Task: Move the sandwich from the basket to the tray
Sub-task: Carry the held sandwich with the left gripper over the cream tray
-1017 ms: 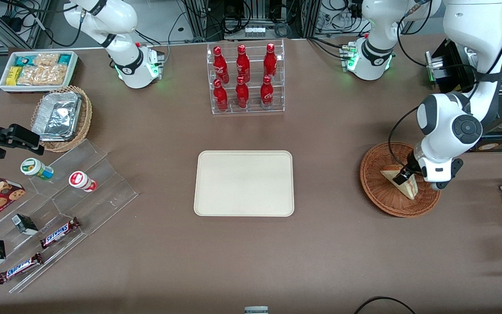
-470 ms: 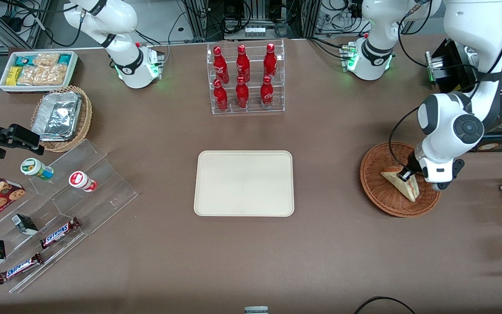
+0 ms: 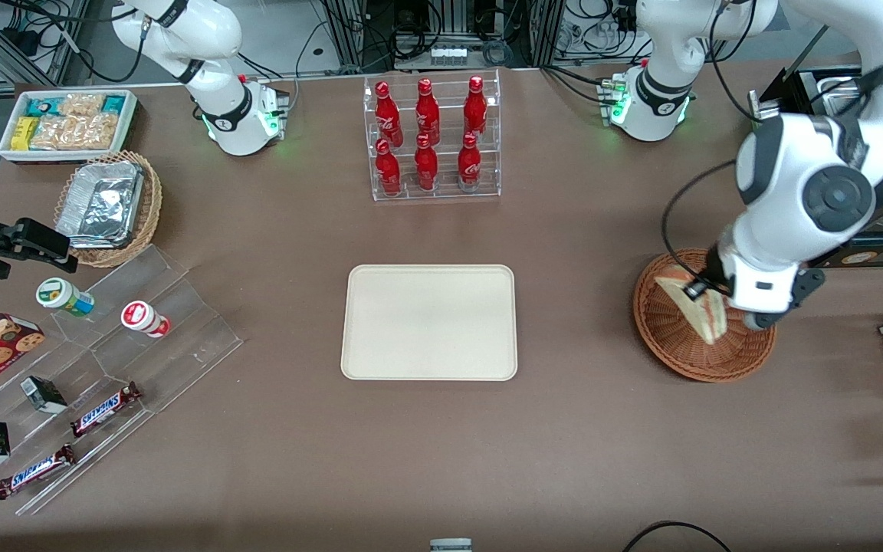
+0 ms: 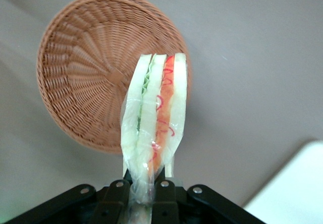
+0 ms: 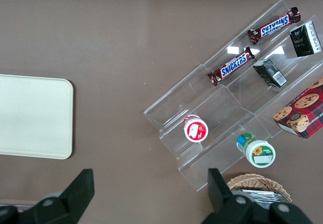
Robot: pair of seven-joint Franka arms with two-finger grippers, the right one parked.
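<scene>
hand (image 4: 146,186) is clamped on the sandwich (image 3: 698,310), lifted above the basket (image 3: 667,337); next — carry it across to the tray (image 3: 430,322)

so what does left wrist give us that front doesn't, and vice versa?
Left wrist only: the sandwich edge-on, red and green layers visible, end effector fingers clamped on it, clear of the basket.
Front only: the whole tray, the cola bottle rack, the snack display toward the parked arm's end.
Both: sandwich, basket, end effector above the basket, a corner of the tray.
</scene>
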